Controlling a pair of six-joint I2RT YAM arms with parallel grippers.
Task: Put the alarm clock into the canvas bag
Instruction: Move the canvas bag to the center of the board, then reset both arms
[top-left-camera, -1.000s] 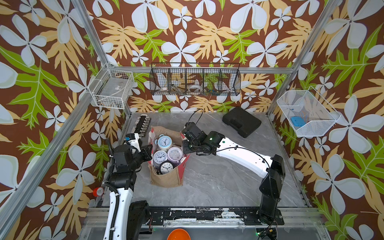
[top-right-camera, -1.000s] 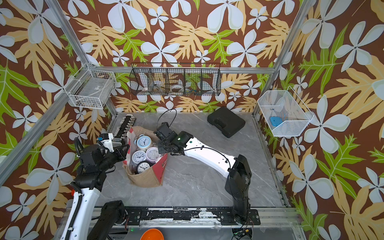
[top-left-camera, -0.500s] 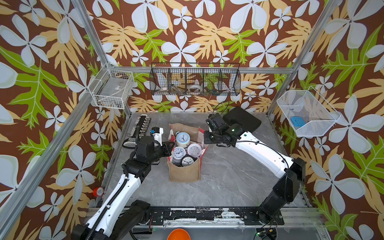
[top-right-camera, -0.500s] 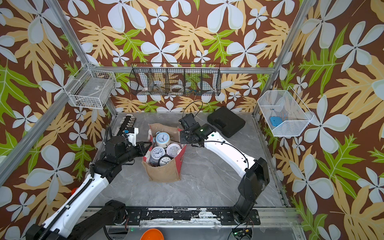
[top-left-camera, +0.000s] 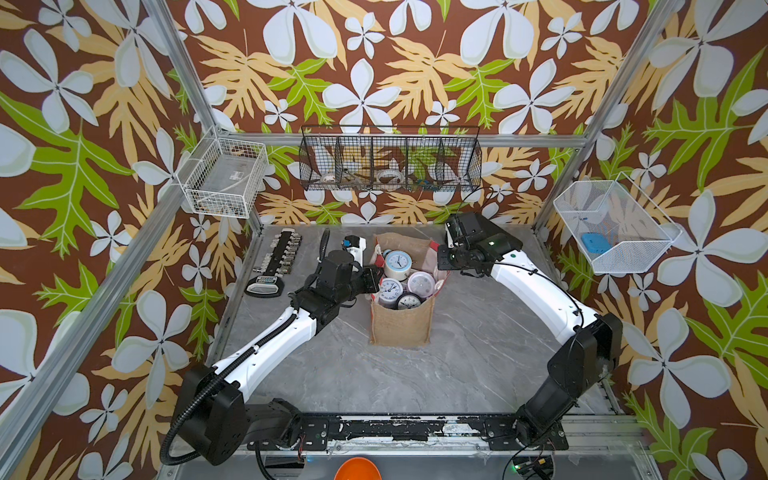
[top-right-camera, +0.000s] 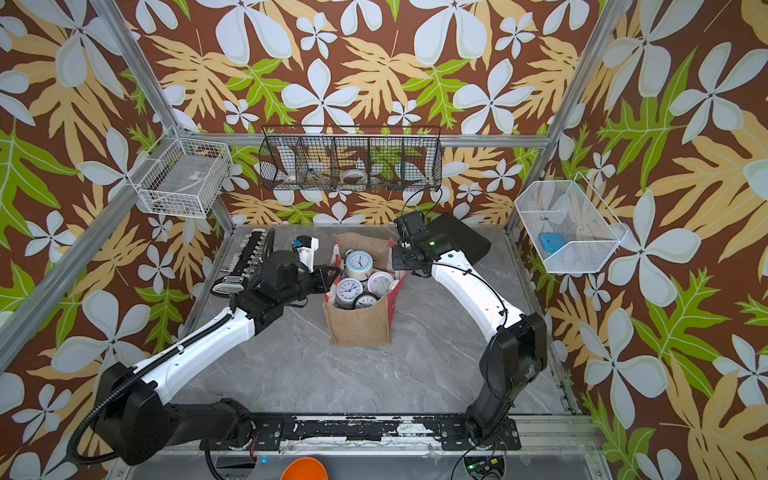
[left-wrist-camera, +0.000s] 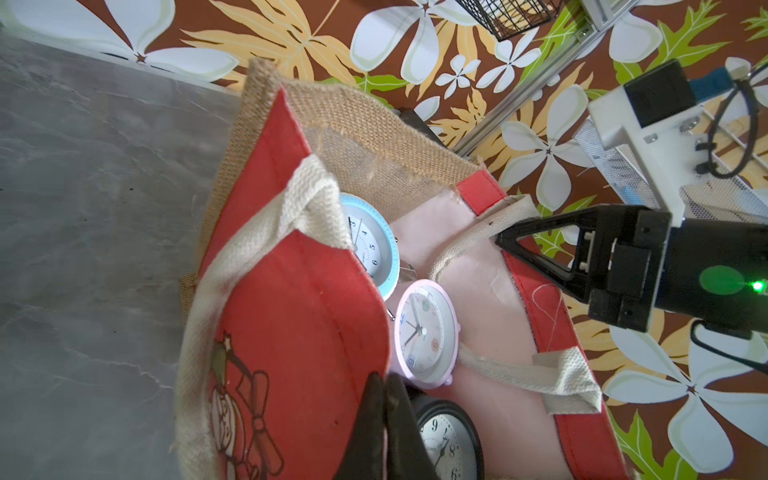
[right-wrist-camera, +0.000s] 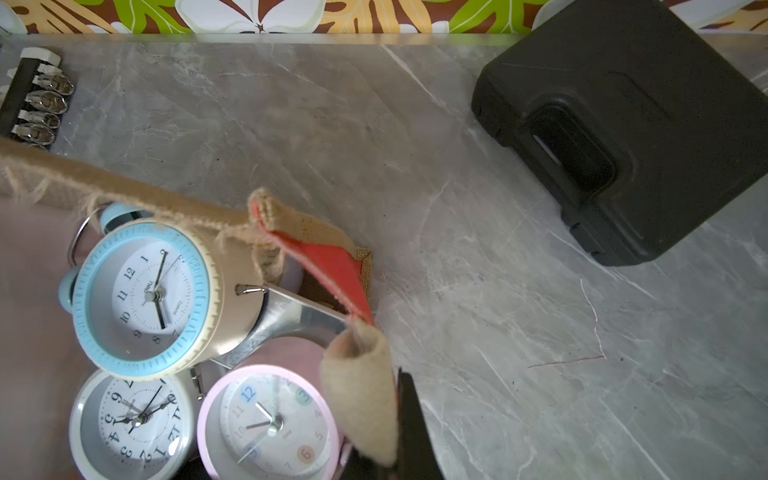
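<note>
The canvas bag (top-left-camera: 401, 328) (top-right-camera: 357, 328) stands upright mid-table, with burlap sides and red panels. Several alarm clocks lie inside it: a blue-rimmed one (top-left-camera: 397, 262) (right-wrist-camera: 145, 295), a pink one (top-left-camera: 420, 284) (left-wrist-camera: 424, 332), a silver one (top-left-camera: 390, 288) and a black one (top-left-camera: 408, 301). My left gripper (top-left-camera: 376, 276) (left-wrist-camera: 386, 382) is shut on the rim of the bag's left red panel (left-wrist-camera: 299, 316). My right gripper (top-left-camera: 440, 259) (right-wrist-camera: 395, 386) is shut on the opposite rim by a rope handle (right-wrist-camera: 361, 395). Together the two hold the mouth spread open.
A black case (top-right-camera: 461, 237) (right-wrist-camera: 623, 124) lies at the back right, behind my right arm. A socket rail (top-left-camera: 286, 257) lies at the back left. Wire baskets (top-left-camera: 390, 166) hang on the walls. Something orange (top-left-camera: 357, 471) shows at the front edge.
Both arms have carried the bag from the table's left side toward the middle, holding its rims all the while. The clocks stayed inside it.
</note>
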